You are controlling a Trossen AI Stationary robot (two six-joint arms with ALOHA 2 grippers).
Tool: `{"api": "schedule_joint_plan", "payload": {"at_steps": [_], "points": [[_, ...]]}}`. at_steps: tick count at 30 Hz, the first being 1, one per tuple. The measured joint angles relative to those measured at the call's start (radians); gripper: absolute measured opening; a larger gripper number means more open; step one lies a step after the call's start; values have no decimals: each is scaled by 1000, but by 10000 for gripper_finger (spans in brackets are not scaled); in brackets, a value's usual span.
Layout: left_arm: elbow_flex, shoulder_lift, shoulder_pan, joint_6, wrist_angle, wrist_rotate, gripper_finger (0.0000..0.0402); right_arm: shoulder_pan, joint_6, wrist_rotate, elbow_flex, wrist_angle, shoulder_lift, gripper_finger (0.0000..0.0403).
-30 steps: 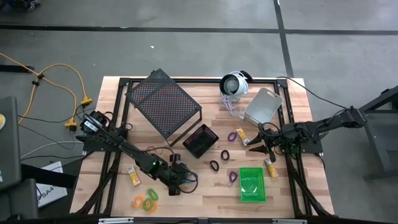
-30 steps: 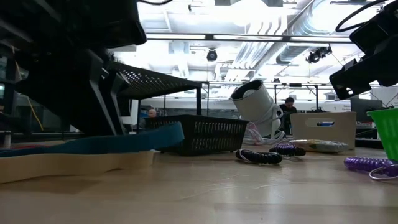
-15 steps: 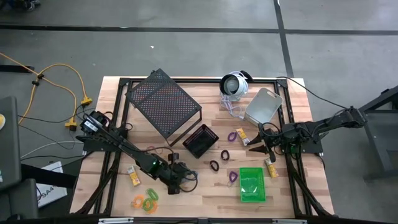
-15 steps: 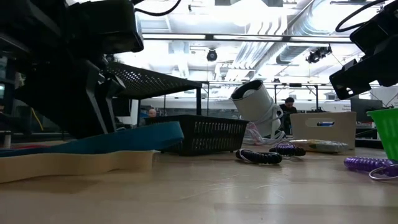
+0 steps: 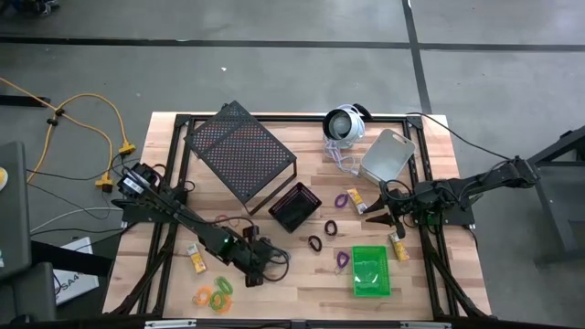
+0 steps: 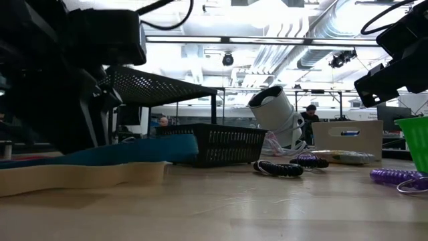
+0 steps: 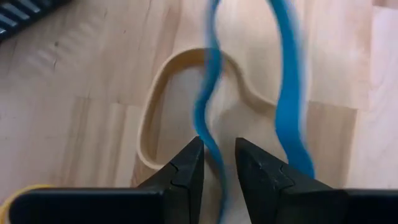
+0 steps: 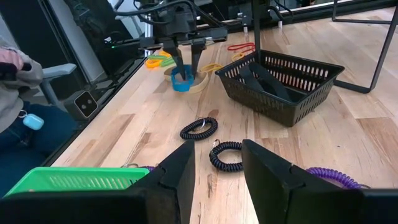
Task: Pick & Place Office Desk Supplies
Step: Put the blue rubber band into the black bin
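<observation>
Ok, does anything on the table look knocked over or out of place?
Yes: the round white device lies on its side by the far edge. Nothing looks spilled.

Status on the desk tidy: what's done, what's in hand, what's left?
Done: little visible; green bin looks empty. In hand: left gripper part open, low over blue band. Left: tan band, purple coil, black coils, orange/green loops. Right gripper waits, open.
</observation>
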Motion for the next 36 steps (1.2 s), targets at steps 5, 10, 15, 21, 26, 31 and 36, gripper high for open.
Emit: {"api": "schedule_joint_plan", "payload": {"at_steps": [5,10,15,21,26,31,36], "points": [[0,0,0,-2,-2,0,88,0,0,0,0,0,0,120],[0,0,0,-2,-2,0,88,0,0,0,0,0,0,120],[0,0,0,-2,-2,0,85,0,0,0,0,0,0,120],[0,0,0,-2,-2,-1,43,0,0,0,0,0,0,120],[0,0,0,-1,0,-7,5,0,0,0,0,0,0,120],[0,0,0,35,21,-44,2,0,0,0,0,0,0,120],[0,-22,0,86,67,-46,2,0,0,0,0,0,0,120]]}}
